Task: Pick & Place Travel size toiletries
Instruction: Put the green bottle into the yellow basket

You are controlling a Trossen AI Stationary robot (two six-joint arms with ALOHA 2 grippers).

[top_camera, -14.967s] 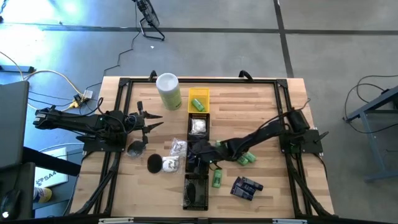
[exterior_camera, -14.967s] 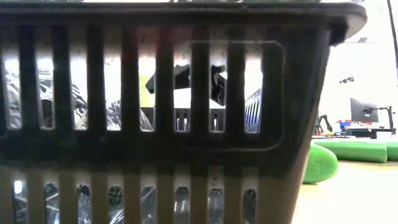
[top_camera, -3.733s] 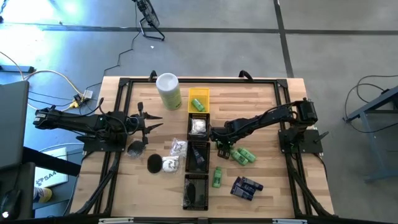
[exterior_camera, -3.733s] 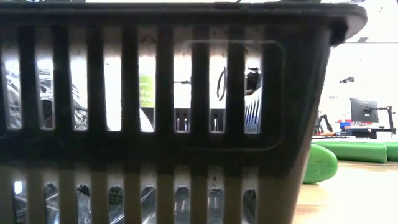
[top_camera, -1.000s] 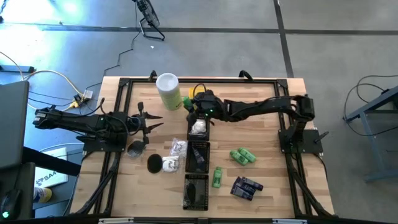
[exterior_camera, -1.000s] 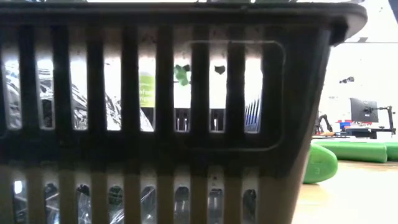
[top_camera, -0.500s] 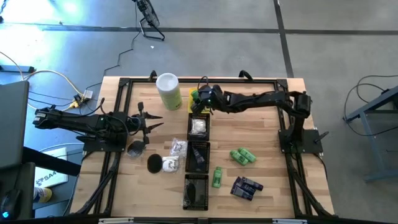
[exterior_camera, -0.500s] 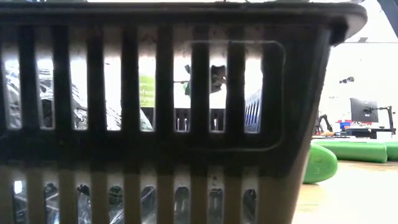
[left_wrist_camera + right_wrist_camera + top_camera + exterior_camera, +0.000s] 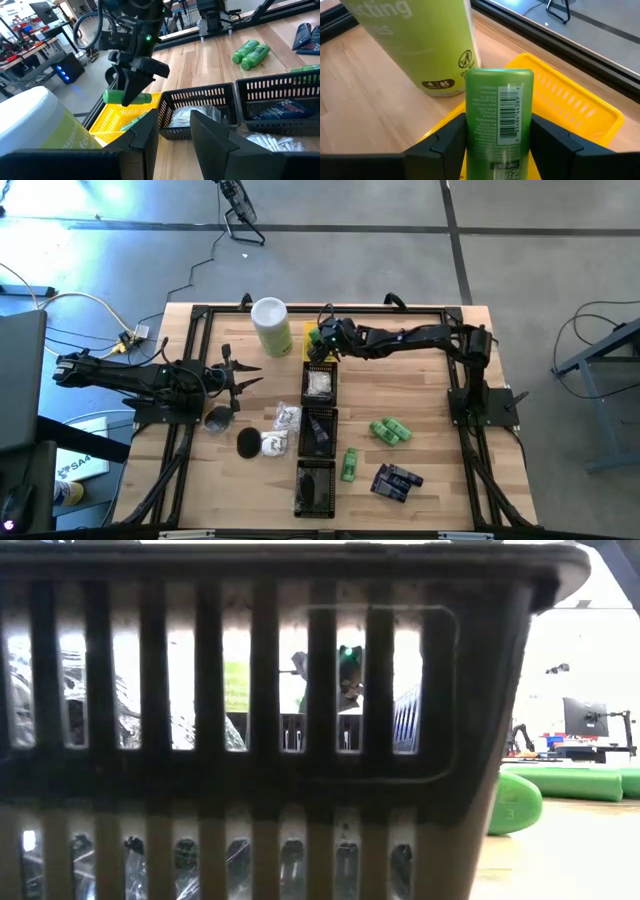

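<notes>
- Right tool (image 9: 131,95) sits directly above the yellow tray (image 9: 319,337) at the far end of the tray column, with one green bottle (image 9: 498,126) between its fingers. The fingers flank the bottle on both sides; I can't tell whether they grip it or have begun to let go.
- Key relation: the tray lies straight below the held bottle, so my read is that the coming move is a release or a short drop, no sideways travel.
- Bottle's long axis is level, running across the fingers in the left wrist view and roughly in line with the tray's long side.
- The tall green canister (image 9: 270,326) stands just beside the tray, on the side away from the right arm. It is the one thing the tool could clip.
- Left tool (image 9: 240,379) is parked at the left edge of the surface (image 9: 420,380), fingers part way apart, holding nothing. It is clearly farther from the tray, so this is the right arm's job.
- Counts:
  - Green bottles: one in the tool, two side by side (image 9: 390,431) on the surface, one lone bottle (image 9: 348,465) near the black trays, and at least one more lying in the yellow tray.
  - Trays: one yellow, three black (image 9: 316,430) in a line.
  - Dark blue packets (image 9: 396,481): a small pile on the surface, looks like two. More lie in a black tray.
  - White wrapped pieces (image 9: 286,418): two loose on the surface, one or more in the black tray next to the yellow one.
  - Black pucks (image 9: 248,442): two, near the left tool.
</notes>
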